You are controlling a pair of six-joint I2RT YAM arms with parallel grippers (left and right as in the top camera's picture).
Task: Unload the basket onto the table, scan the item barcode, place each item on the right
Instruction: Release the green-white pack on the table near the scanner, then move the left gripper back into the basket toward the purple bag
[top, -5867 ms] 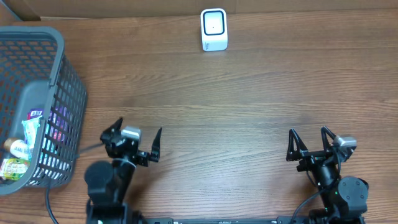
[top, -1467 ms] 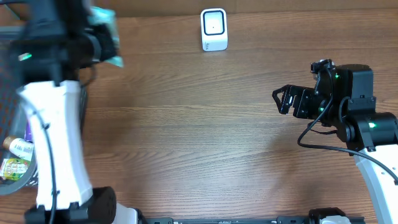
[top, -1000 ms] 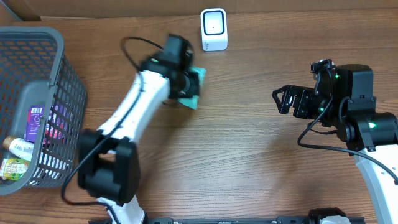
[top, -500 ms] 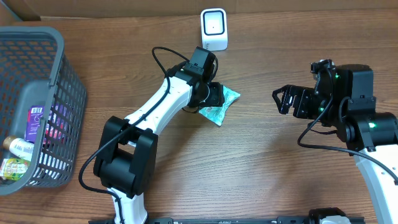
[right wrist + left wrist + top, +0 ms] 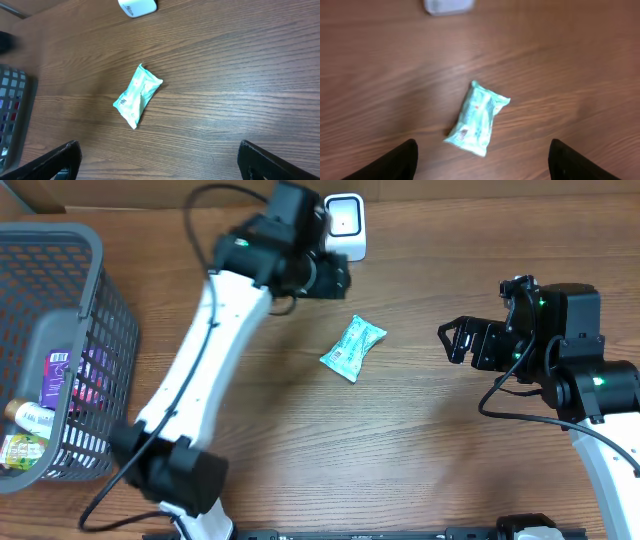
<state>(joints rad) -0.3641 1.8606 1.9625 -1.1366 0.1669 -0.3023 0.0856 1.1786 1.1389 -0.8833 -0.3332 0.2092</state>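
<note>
The wooden table (image 5: 400, 480) is carrying a mint-green packet (image 5: 353, 348) lying flat mid-table, a white scanner (image 5: 348, 230) standing at the far edge, a grey basket (image 5: 100, 270) sitting far left

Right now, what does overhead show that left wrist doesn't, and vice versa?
Only overhead: the basket of goods at the table's left edge, the right gripper open to the right of the packet, and the left arm reaching toward the scanner.
Only left wrist: the left gripper from within, fingertips wide apart with nothing between them, and a small dark print patch near the packet's lower end, too blurred to read.
Both: the green packet lying flat on the wood, with the white scanner beyond it.
</note>
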